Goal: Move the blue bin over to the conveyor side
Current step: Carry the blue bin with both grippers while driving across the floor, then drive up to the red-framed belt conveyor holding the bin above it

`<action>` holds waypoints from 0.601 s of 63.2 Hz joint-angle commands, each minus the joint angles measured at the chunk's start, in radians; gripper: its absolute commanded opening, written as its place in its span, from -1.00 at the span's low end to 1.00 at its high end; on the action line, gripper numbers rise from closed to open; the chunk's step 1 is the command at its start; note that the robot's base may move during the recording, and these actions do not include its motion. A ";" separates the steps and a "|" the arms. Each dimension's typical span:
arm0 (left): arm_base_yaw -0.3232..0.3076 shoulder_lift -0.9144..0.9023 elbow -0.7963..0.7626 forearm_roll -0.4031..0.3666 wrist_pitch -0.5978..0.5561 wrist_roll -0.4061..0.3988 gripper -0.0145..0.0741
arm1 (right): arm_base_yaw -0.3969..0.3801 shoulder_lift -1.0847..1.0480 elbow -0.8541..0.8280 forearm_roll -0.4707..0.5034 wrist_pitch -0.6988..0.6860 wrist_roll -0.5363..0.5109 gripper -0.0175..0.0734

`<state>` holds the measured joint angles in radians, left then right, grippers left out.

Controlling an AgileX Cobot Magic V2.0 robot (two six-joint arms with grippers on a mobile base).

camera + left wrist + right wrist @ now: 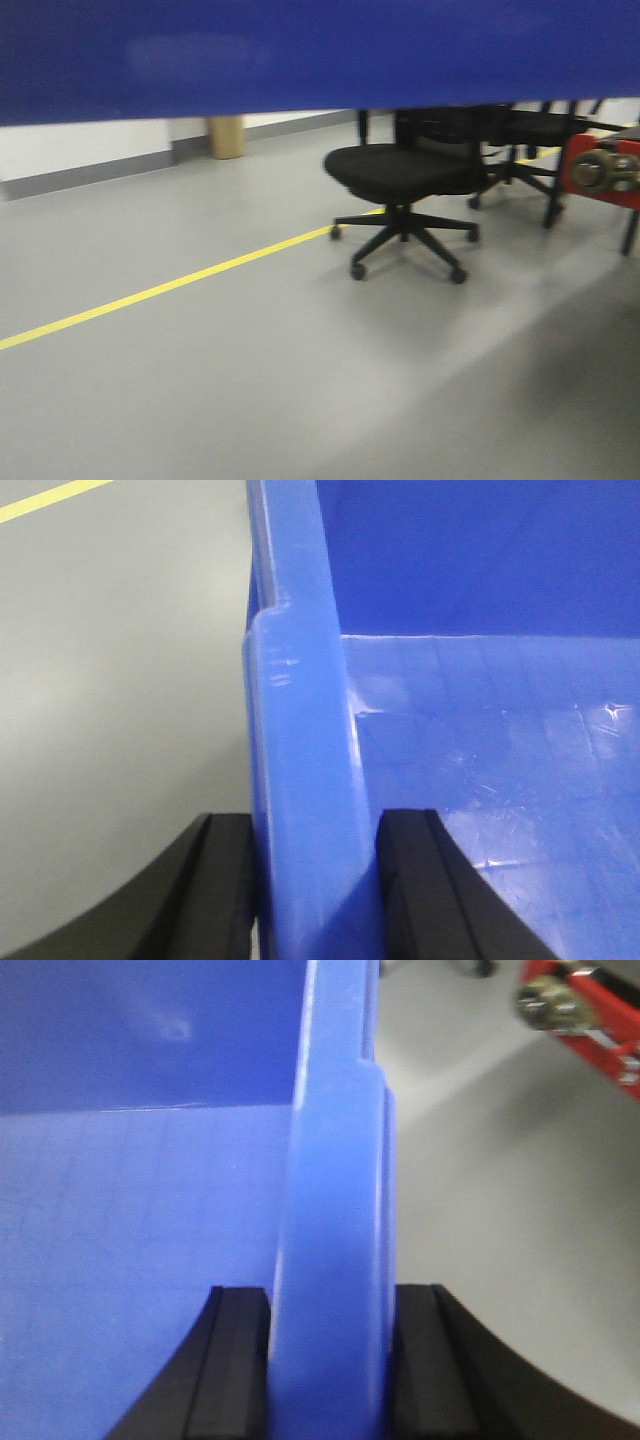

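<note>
Blue bin [300, 50], mostly out of frame

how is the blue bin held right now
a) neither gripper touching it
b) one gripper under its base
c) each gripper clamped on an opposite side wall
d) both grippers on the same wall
c: the left gripper has a finger on each side of one blue bin wall, and the right gripper clamps the opposite wall likewise.
</note>
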<state>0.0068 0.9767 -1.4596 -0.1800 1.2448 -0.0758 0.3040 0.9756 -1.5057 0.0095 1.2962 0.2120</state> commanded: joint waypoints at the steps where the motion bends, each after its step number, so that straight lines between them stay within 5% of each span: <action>1: -0.001 -0.013 -0.013 0.008 -0.091 0.014 -0.70 | -0.001 -0.021 -0.015 -0.050 -0.095 -0.012 -0.79; 38: -0.001 -0.013 -0.013 0.008 -0.091 0.014 -0.70 | -0.001 -0.021 -0.015 -0.050 -0.095 -0.012 -0.79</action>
<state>0.0068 0.9767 -1.4596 -0.1800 1.2448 -0.0758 0.3040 0.9756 -1.5057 0.0095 1.2962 0.2120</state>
